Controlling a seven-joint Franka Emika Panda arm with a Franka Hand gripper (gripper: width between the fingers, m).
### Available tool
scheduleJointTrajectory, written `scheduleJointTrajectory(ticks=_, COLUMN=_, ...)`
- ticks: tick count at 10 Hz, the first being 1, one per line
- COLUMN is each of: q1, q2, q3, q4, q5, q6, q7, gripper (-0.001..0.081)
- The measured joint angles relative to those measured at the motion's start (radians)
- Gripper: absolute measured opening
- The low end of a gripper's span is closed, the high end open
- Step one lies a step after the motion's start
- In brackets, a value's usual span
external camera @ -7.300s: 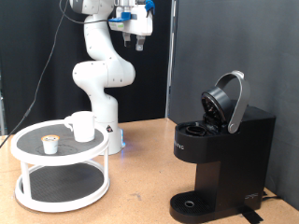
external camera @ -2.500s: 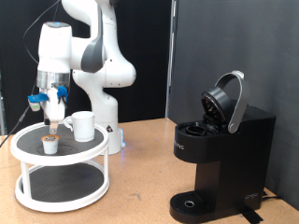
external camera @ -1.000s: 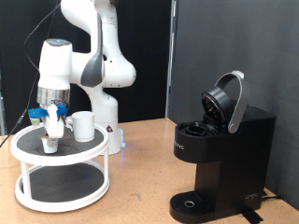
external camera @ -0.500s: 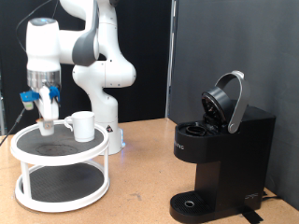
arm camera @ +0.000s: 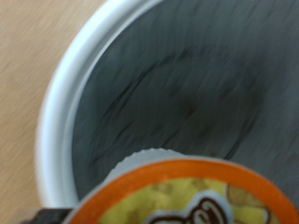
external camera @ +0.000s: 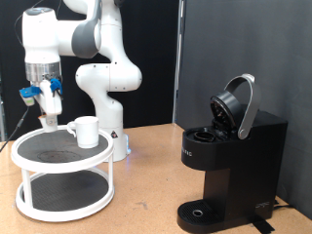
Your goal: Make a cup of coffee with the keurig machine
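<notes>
Step in hand: pod pickup, judged from how things sit. Gripper (external camera: 48,119) hangs above the exterior view's left edge of the round white stand (external camera: 64,168), clear of its top shelf. The wrist view shows a pod (arm camera: 177,196) with an orange-rimmed printed lid right at the fingers, shelf mat blurred behind it, so the fingers look closed narrow on the pod; blur is heavy, so treat that as likely, not certain.

The cup (external camera: 86,132) sits on the top shelf near the shelf's right edge in the exterior view, handle side facing the gripper, apart from it.

The keurig machine (external camera: 230,161) stands at the desk's right side, well apart from the stand, lid tipped up and the pod chamber exposed. Drip base is bare, no cup under the spout.

Loading calls for carrying the pod across level and lining it up square over the open chamber.
</notes>
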Motion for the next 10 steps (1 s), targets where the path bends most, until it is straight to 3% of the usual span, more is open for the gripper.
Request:
scheduleJointTrajectory(ticks=3, q1=0.065, q2=-0.023, q3=0.007, q4=0.05, q5=0.262, q6=-0.071, q7=0.024, gripper=0.0365)
scheduleJointTrajectory(ticks=5, q1=0.069, q2=-0.04, q3=0.054, q4=0.044, q5=0.301, q6=-0.052, q7=0.154, gripper=0.0365)
scheduleJointTrajectory(ticks=7, q1=0.074, q2=-0.038, q3=0.045, q4=0.047, q5=0.32, q6=-0.069, q7=0.101, gripper=0.0365)
scheduleJointTrajectory(ticks=10, q1=0.125, q2=-0.036, q3=0.044, q4=0.113, q5=0.441, q6=-0.224, q7=0.067, gripper=0.0365)
